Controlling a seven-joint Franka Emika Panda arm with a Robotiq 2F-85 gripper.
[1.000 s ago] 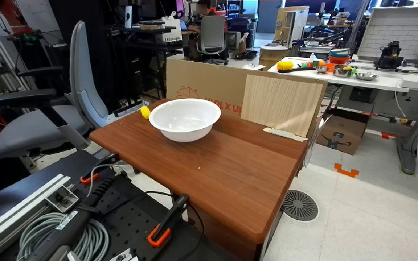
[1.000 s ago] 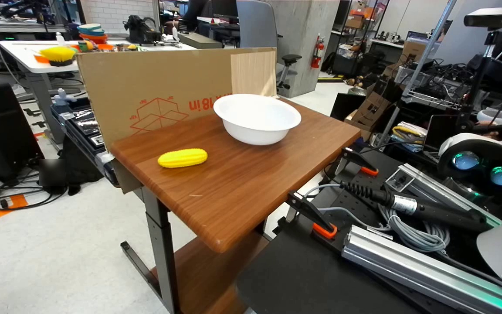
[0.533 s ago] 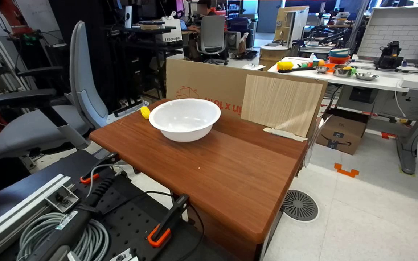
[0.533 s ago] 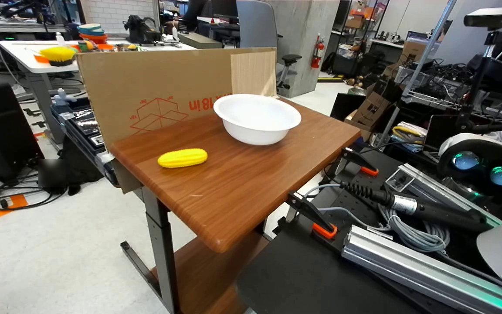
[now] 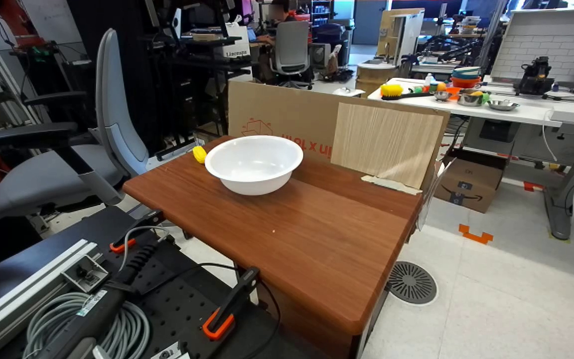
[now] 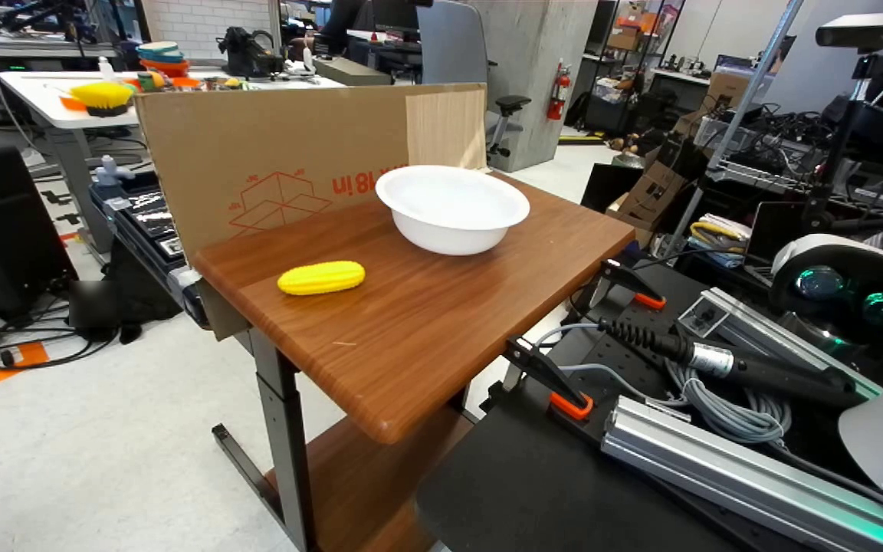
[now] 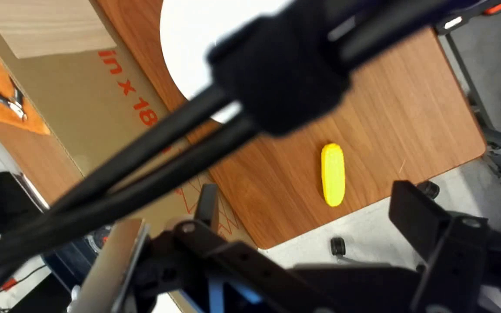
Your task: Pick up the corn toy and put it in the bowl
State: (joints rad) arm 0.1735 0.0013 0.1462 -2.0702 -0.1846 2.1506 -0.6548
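Note:
The yellow corn toy (image 6: 322,278) lies on the brown table near its end in an exterior view. It also shows small behind the bowl's side in an exterior view (image 5: 199,154) and whole in the wrist view (image 7: 333,174). The white bowl (image 6: 453,211) stands upright on the table, apart from the corn toy; it shows in both exterior views (image 5: 254,164) and partly, behind a cable, in the wrist view (image 7: 186,48). My gripper (image 7: 303,195) is open and empty, well above the table. The corn toy shows between its spread fingers, with no contact.
A cardboard sheet (image 6: 273,161) stands along the table's far edge, with a wood-grain panel (image 5: 386,144) against it. Black clamps (image 6: 549,376) grip the near edge. A dark cable (image 7: 276,74) crosses the wrist view. A grey chair (image 5: 112,114) stands by the table.
Dark parts, seemingly of my gripper, have come lower at the top edge in both exterior views. The corn toy and the bowl have not moved.

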